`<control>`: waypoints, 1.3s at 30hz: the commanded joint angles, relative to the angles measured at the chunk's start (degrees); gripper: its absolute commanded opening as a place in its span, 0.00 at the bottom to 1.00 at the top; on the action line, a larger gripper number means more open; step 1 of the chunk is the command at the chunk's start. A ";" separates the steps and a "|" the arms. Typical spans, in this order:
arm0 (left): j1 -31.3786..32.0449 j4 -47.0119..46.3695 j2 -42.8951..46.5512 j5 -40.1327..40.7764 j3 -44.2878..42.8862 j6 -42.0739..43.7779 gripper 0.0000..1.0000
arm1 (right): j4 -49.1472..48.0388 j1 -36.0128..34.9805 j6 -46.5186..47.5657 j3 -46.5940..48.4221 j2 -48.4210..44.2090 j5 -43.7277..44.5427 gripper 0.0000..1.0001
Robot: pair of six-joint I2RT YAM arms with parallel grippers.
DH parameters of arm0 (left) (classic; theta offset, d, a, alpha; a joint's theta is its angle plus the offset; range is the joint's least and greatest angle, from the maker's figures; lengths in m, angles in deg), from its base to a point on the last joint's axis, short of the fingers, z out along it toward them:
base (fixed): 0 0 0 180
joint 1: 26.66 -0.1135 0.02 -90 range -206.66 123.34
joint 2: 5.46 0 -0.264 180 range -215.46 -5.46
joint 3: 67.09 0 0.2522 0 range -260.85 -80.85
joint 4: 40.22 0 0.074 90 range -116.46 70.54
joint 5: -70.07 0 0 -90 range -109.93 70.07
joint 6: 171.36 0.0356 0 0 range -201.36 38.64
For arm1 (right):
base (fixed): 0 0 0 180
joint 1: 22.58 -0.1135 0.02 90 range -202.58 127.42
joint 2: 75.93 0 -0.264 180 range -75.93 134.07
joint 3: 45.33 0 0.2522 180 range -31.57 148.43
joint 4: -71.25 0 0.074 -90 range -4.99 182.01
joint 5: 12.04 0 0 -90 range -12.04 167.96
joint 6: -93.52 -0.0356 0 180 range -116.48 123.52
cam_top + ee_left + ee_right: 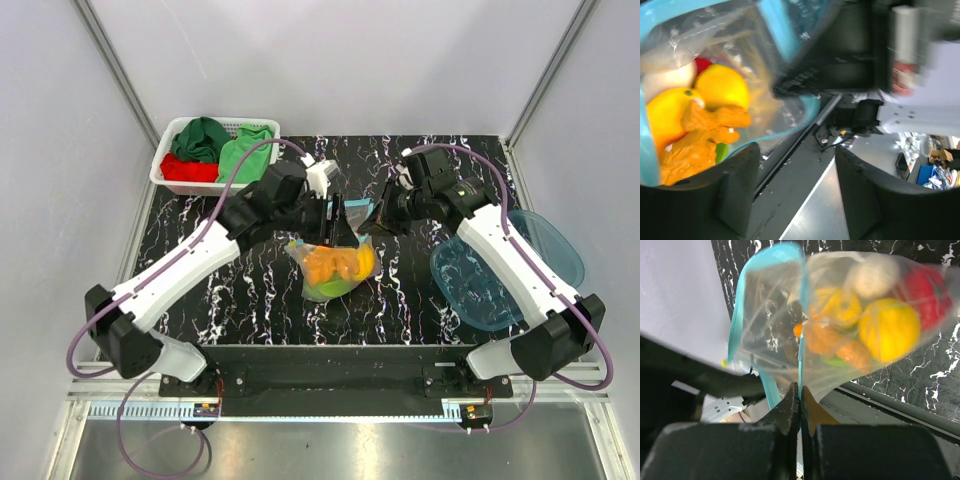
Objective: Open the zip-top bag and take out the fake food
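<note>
Observing the zip-top bag (333, 262) at centre frame in the overhead view, apparently hanging just above the marbled counter (250, 300), between both arms. Noting the fake food (880, 325) bunching inside, toward the upper right of the right wrist view: yellow, orange, red and one pale piece.

Pinching one lip of the light blue zip strip (801, 340) with the right tool (800, 390), pressed fully together on the plastic. Holding the left tool (796, 155) spread, gripping nothing. Finding the bag at upper left of that wrist view, near the left-hand finger.

Judging the step as parting the mouth, and reading the strip as already bowing apart.

Recommending:
- taking the free lip close to the strip, not on the thin film
- pulling sideways, away from the right tool
- avoiding tilting the bag and spilling the pieces
</note>
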 commanded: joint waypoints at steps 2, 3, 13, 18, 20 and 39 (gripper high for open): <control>-2.44 5.57 -2.37 4.63 -4.43 1.02 0.54 | -2.21 -0.57 2.89 4.05 -0.02 -4.24 0.00; -2.53 5.75 -1.93 4.63 -4.70 1.55 0.53 | -2.03 -0.57 3.16 4.31 -0.02 -4.59 0.00; -6.30 5.93 1.07 7.97 -8.47 6.39 0.70 | -1.33 -0.49 11.51 1.51 -1.43 -12.84 0.00; -7.89 11.89 -6.57 9.98 -14.53 11.38 0.69 | -2.29 -0.57 12.83 0.19 -2.48 -14.43 0.00; -7.89 14.36 -7.73 13.66 -16.47 13.94 0.70 | -2.73 -0.49 12.74 -0.16 -2.75 -15.05 0.00; -8.51 16.91 -3.43 13.86 -10.15 13.16 0.00 | 2.26 -0.57 19.86 -2.37 -2.31 -11.30 0.01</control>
